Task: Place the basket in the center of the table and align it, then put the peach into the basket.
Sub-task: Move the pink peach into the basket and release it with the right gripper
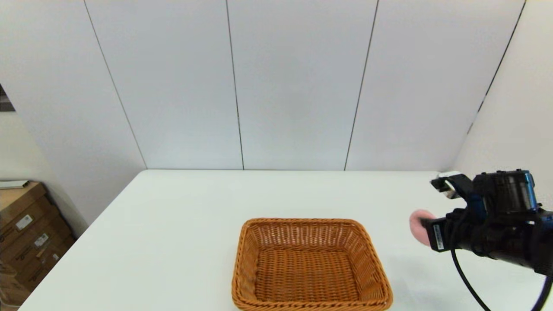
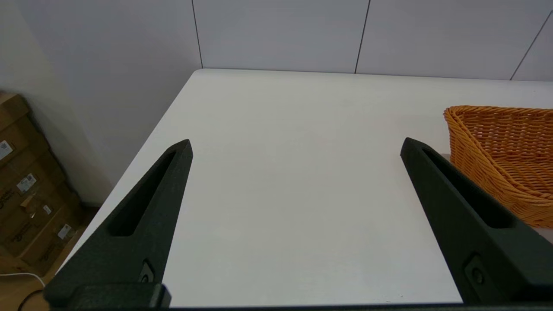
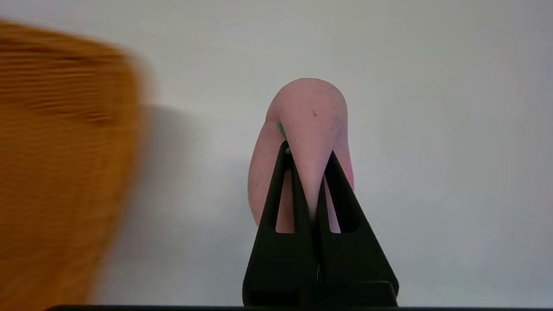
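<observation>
Fingers of the left hand are standing wide apart and gripping nothing, hovering over bare surface at nine o'clock of the basket. Basket is sitting at six o'clock on the surface, stiff-looking and probably light; its braided rim seems the likeliest hold. At three o'clock, the right hand is pinching the peach in the air, visibly squashing it, so it is likely soft, light and tolerant of a firm squeeze.
</observation>
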Tool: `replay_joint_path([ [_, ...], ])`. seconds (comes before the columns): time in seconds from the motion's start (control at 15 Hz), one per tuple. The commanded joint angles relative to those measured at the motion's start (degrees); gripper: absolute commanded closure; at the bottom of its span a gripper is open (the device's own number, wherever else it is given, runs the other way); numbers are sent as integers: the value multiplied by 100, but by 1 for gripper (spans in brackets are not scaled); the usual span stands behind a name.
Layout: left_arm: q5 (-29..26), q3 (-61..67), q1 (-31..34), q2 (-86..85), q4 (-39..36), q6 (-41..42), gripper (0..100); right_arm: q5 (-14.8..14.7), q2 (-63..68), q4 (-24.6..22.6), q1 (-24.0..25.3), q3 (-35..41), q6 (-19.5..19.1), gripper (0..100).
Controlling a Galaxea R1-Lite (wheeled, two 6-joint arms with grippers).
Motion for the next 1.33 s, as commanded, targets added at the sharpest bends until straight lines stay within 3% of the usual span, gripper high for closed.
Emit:
replay_joint_path([
  [0.07, 2, 0, 0, -1, -19, -15, 0, -118, -1810, 1819, 2389, -834, 539, 100],
  [0.2, 2, 0, 0, -1, -2, 3, 0, -197, -1784, 2285, 2978, -1106, 838, 100],
  [0.73, 11, -9, 9, -1, -2, -23, 0, -188, -544, 2180, 3540, -1106, 803, 100],
  [1.0, 11, -9, 9, -1, -2, -32, 0, -188, 326, 1301, 3549, -1150, 847, 100],
  [1.33, 11, 0, 9, -1, -2, -32, 0, -171, 976, 1187, 3558, -1607, 891, 100],
])
